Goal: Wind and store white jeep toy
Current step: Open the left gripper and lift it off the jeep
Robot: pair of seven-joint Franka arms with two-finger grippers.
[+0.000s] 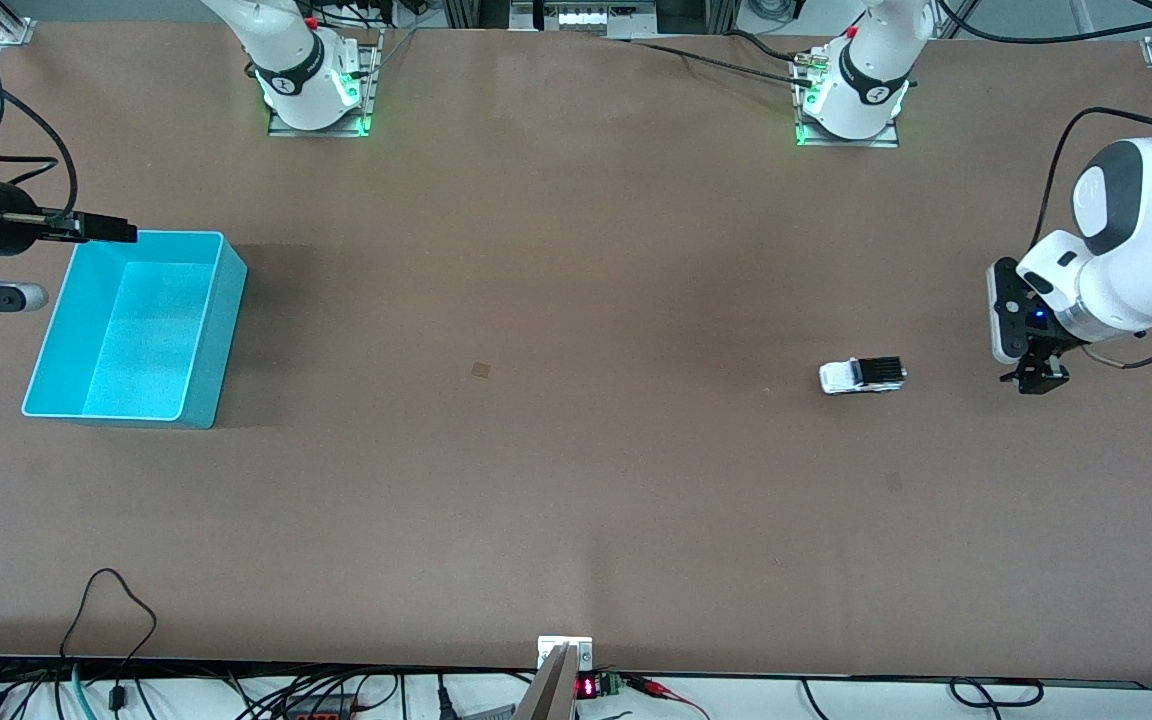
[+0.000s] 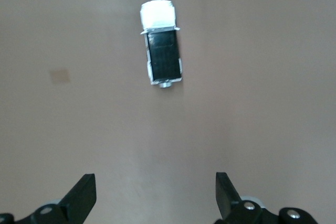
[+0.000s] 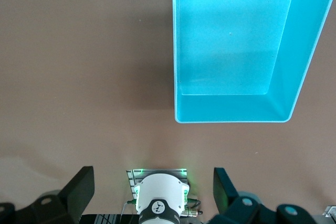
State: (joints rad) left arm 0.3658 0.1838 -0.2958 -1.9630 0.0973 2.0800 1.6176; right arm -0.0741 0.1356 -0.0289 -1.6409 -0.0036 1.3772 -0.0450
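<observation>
Brown and wide, the table (image 1: 576, 300) carries only two things, well apart from each other.

At the right arm's end sits the bin (image 1: 136, 330), cyan and open on top, with nothing inside it. The right gripper (image 1: 101, 228) hangs over the bin's edge that is farther from the front camera, with its fingers spread apart and nothing between them. This arm looks to be waiting.

At the left arm's end the left gripper (image 1: 1034, 378) hovers high over the bare table just beside the jeep, toward the table's end. Its fingers (image 2: 84, 195) also stand wide apart and hold nothing.

The jeep (image 1: 863, 375) is the smallest thing. It rests on its wheels on the table, its white hood pointing toward the bin and its black ribbed roof toward the left gripper. Nothing touches it.

What could go wrong, in my judgement: the jeep is small and stands on wheels, so if one finger meets it before the other, it may roll away or turn. Winding may be hard too, because a loose hold would let the body slip. The way to the bin is long, so a weak hold could drop the toy on the table.

No brand, label or writing can be read on the jeep or the bin.
</observation>
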